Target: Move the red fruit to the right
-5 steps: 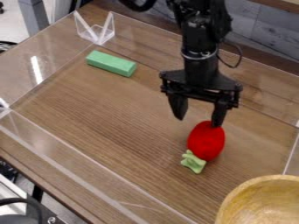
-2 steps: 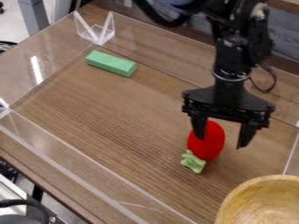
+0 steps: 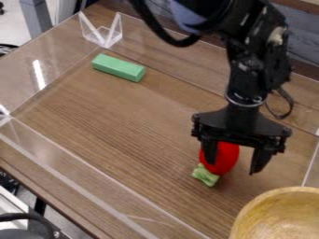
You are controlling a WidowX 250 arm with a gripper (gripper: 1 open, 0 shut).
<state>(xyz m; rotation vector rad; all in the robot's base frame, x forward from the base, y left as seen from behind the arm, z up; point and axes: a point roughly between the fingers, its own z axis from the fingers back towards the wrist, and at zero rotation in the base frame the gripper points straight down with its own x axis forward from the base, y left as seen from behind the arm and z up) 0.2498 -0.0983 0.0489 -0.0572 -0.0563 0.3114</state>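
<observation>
Pincer (image 3: 240, 155) spread wide, fingers straddling the red fruit (image 3: 223, 153), nothing pinched yet. The fruit lies on the tabletop (image 3: 112, 121) near its right end (pale green stem (image 3: 207, 175) toward the camera), so grasp and rightward move both remain. Arm drops from above, wrist vertical; green block (image 3: 118, 67) well apart at far left.

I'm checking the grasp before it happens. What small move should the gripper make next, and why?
Probably close. The gripper points down with its open fingers on either side of the red fruit, which lies on the table with its green stem toward the camera. Whether the fingers reach low enough can't be told from this one view; a slight descent first may help.
</observation>
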